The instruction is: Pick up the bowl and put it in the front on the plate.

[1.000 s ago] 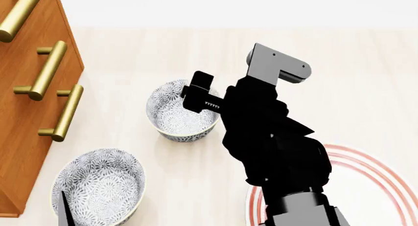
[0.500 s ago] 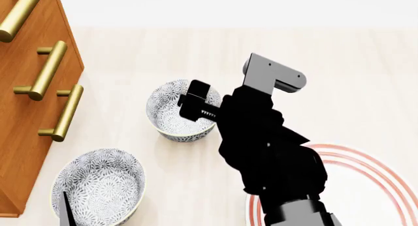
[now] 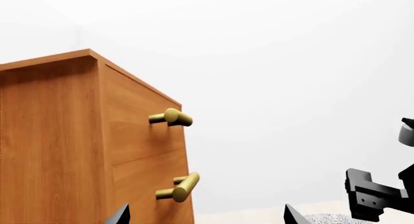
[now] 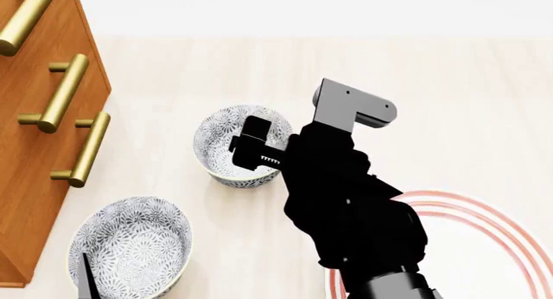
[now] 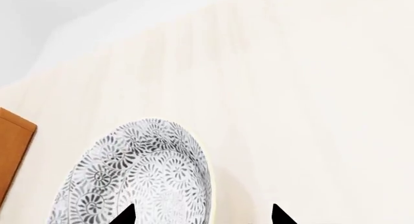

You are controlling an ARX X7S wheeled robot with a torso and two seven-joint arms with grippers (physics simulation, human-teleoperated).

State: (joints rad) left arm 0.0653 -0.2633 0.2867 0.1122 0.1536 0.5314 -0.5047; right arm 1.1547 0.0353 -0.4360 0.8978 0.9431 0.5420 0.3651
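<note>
The bowl (image 4: 226, 143), white with a grey-blue floral pattern, stands on the pale table left of centre. My right gripper (image 4: 258, 149) hangs over its right rim. In the right wrist view the bowl (image 5: 139, 175) lies below the right gripper (image 5: 201, 216), which is open. One fingertip (image 5: 125, 216) is over the inside, the other is outside the rim. The plate (image 4: 484, 228), white with red rings, lies at the near right, partly behind my right arm. My left gripper (image 3: 205, 216) is open and holds nothing. One of its fingertips (image 4: 87, 281) shows at the near left.
A second patterned bowl (image 4: 129, 244) stands at the near left, under the left fingertip. A wooden drawer cabinet (image 4: 39, 118) with brass handles (image 3: 178, 117) fills the left side. Bare pale table (image 4: 449, 105) stretches to the back and right.
My right arm has shifted left and slightly nearer, bringing its gripper further over the bowl's right rim. The bowls, plate and left gripper have not moved.
</note>
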